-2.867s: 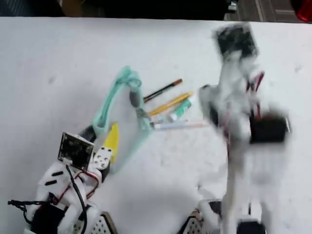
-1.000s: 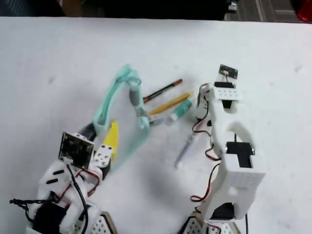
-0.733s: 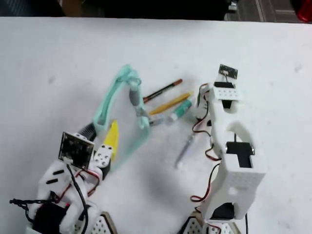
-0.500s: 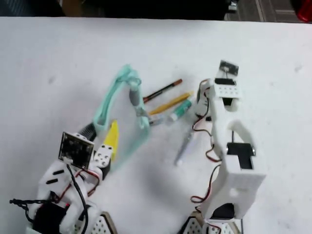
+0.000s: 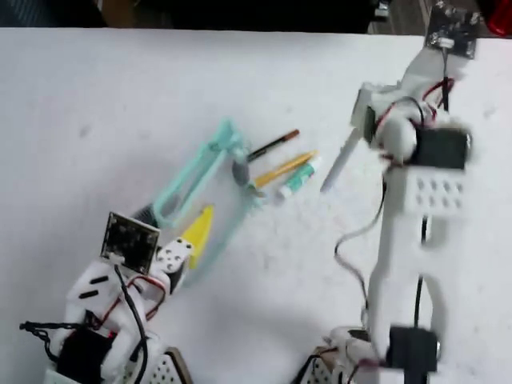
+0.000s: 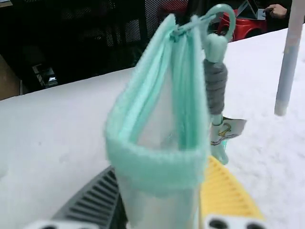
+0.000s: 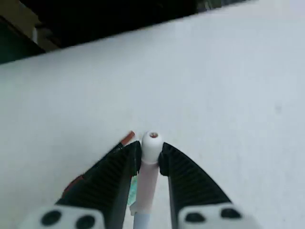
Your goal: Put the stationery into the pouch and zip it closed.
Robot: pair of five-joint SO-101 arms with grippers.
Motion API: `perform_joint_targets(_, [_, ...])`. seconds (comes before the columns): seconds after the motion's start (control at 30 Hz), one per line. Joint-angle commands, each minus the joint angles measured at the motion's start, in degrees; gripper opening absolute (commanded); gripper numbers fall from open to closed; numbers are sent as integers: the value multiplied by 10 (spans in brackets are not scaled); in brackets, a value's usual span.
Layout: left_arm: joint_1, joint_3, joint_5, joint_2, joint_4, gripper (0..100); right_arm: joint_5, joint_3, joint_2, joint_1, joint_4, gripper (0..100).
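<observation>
While your right end effector [image 7: 150, 149] grips the pen [image 5: 339, 164] by its upper end, clear of the bench [image 5: 96, 96], the pouch [image 5: 190, 170] waits on the left arm's side, its near end pinched in your left end effector [image 5: 172, 226] and its mouth gaping. The pen slants tip-down toward the pouch, whose long axis runs from the left arm out to the loose pens [image 5: 284, 170] lying between. Your next move likely means carrying the pen across and lining it up with that axis.
</observation>
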Motion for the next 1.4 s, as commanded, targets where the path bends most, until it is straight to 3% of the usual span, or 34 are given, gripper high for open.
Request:
perform_joint_targets(0.0, [-6,-4,5,-5,-4,210,39,-48,-93,-43,0,17])
perform_joint_targets(0.23, [-4,-8,41,-5,7,210,81,-123,-172,-161,-19,17])
perform_joint_targets(0.63, [28,-4,41,-5,7,214,105,-151,-152,-335,-125,16])
perform_joint_targets(1.37, [29,-3,40,-5,6,214,105,-192,-87,-436,12,16])
